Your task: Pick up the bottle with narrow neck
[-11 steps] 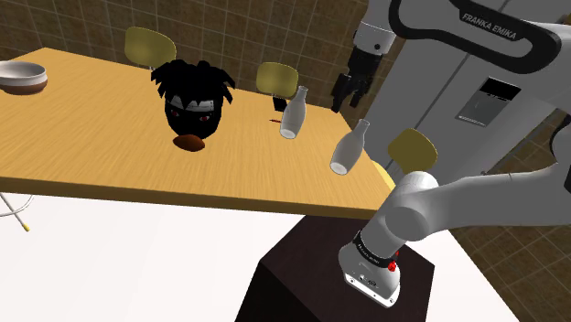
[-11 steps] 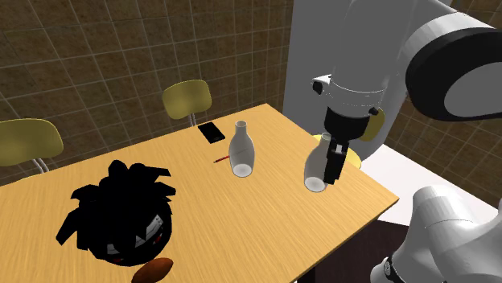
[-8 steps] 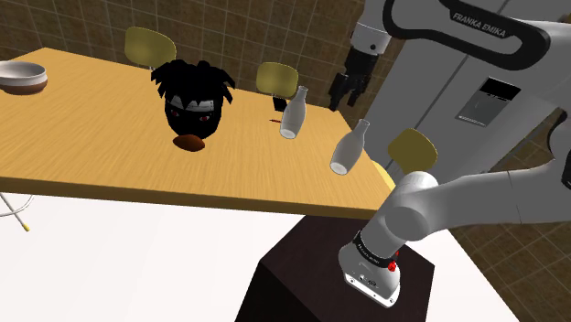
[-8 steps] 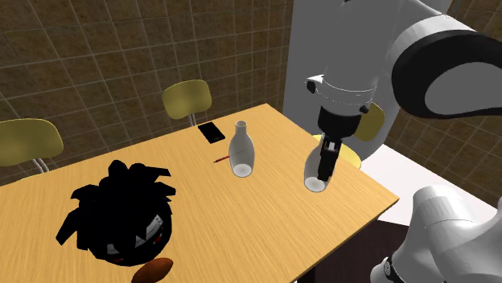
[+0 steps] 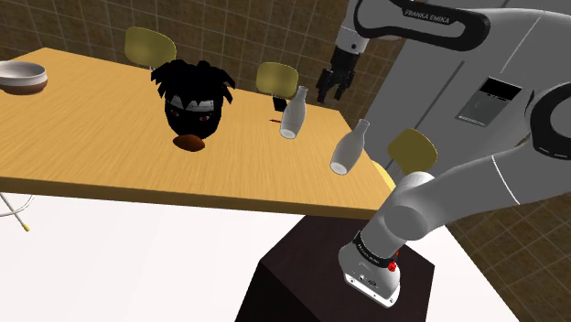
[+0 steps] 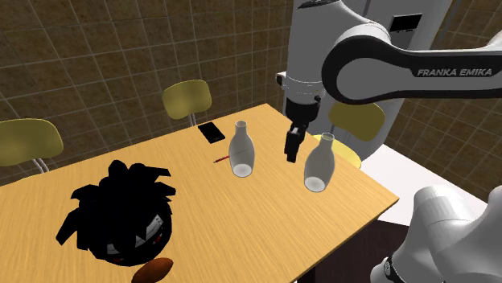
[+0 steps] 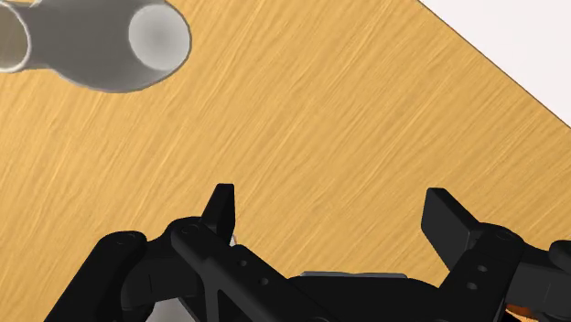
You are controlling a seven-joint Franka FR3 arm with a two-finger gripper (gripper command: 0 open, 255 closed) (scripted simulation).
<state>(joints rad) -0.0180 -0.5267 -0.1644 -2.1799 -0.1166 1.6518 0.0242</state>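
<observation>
Above the counter (image 6: 265, 217), the gripper (image 6: 291, 154) is held wide open, empty, between the upright narrow-necked bottle (image 6: 240, 153), presumably sought, and its twin (image 6: 318, 165).

I see the arm (image 5: 430, 197) rising steeply, then folding at the top so its upper link runs toward the shoulder view's left. At its end the gripper (image 5: 331, 87) hangs pointing down. In the wrist view both black fingers (image 7: 220, 206) stand wide apart, with nothing clasped between them.
</observation>
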